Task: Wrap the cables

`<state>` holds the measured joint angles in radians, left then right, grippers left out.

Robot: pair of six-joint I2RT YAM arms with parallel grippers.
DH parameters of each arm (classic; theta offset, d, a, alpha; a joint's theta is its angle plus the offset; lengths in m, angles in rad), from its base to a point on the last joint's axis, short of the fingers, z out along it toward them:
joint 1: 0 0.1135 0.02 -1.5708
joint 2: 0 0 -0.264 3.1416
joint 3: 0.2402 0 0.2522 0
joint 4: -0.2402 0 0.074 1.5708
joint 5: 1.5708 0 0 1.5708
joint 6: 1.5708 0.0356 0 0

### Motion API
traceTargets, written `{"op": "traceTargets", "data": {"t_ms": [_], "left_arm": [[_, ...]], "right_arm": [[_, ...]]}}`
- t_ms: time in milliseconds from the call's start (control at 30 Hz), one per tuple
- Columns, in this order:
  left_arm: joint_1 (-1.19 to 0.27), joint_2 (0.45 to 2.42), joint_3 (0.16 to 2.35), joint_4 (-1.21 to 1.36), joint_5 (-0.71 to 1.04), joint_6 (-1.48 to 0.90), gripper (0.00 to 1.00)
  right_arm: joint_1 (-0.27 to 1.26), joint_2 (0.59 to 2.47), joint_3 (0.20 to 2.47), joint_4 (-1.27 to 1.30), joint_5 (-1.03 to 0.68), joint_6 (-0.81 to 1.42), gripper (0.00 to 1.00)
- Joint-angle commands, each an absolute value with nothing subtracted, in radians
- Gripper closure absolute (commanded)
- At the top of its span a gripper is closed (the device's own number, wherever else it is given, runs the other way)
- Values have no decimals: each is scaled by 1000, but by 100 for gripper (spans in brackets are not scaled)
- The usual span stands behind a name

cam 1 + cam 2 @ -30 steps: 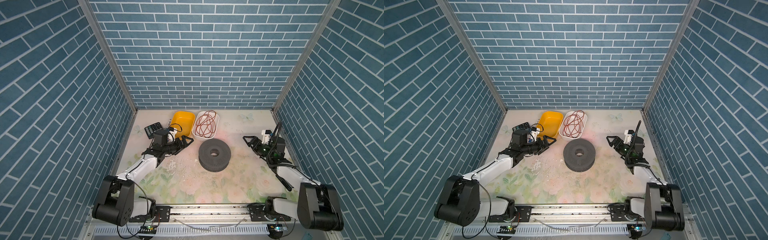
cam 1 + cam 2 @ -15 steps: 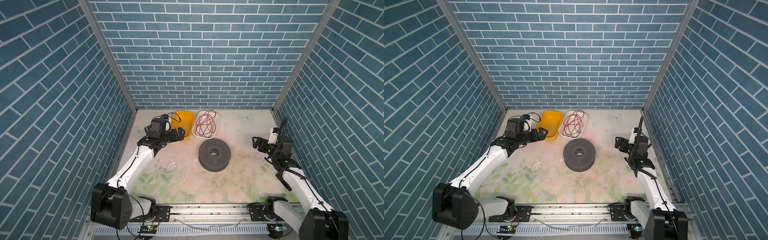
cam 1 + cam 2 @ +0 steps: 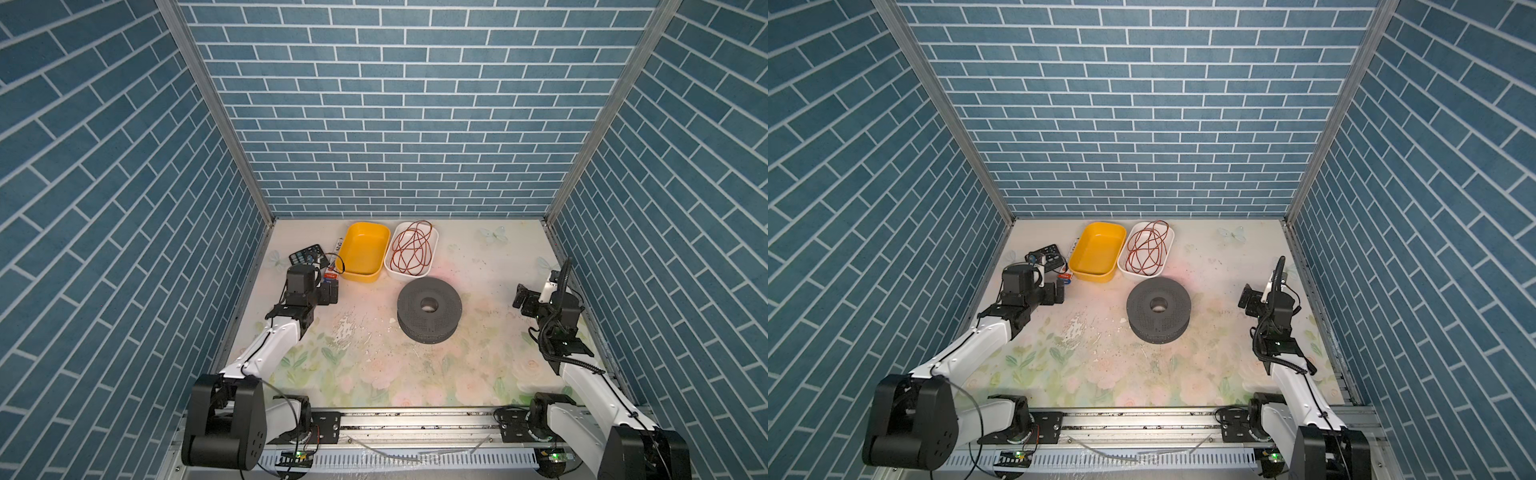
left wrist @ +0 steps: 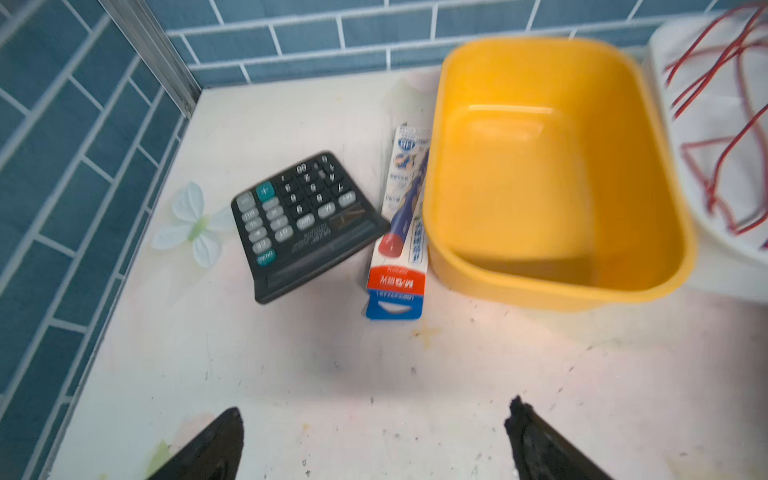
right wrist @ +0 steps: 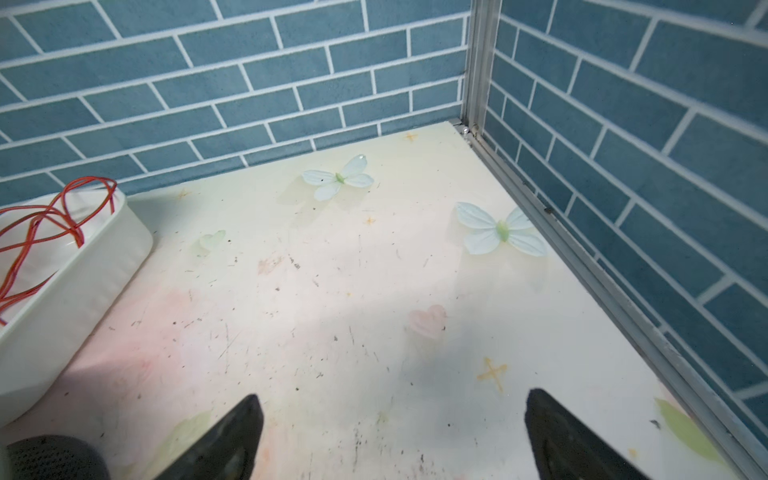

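Blue brick-pattern walls (image 3: 395,124) box in a pale floral counter (image 3: 490,257). Two white arms reach in from the near rail. The left arm (image 3: 270,345) ends close to the clutter at the back left, and the right arm (image 3: 582,374) ends over bare counter to the right of the spool. The left jaws stand spread wide with nothing between them, and the right jaws are likewise spread and empty.

A dark grey spool (image 3: 446,316) lies flat mid-counter, apart from both arms. Behind it sit an empty yellow tub (image 3: 363,249) and, just beside that, a white tray (image 5: 75,291) holding a loose tangle of reddish wire (image 3: 409,253). A black calculator (image 4: 303,224) and a boxed pen (image 4: 405,249) lie left of the tub.

The cables show nowhere loose on the counter. Whether any cord is wound in the spool's groove cannot be told from these views. Such a cord would likely be light and limp, keeping no shape and prone to slipping. The sensible hold is a firm pinch close to one end, with the other jaws steadying the spool's rim.
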<state>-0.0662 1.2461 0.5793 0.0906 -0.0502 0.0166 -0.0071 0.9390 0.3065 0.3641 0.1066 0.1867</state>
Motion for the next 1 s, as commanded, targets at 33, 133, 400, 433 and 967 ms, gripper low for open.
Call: {"op": "traceTargets", "data": {"t_ms": [33,133,400,433,967], "left_arm": [[-5,1313,513,392,36,92,0],[18,1344,437,591,97,120,0],[43,1348,388,684,151,98,0],[44,1344,375,703,144,94,0],[24,1591,138,1396,-115,-12,0]], "right_arm": [[-10,1030,224,618,171,103,2],[-11,1102,201,734,149,69,2],[-10,1201,118,1041,97,29,7],[-10,1215,117,1069,93,31,7],[-11,1567,210,1258,102,44,1]]}}
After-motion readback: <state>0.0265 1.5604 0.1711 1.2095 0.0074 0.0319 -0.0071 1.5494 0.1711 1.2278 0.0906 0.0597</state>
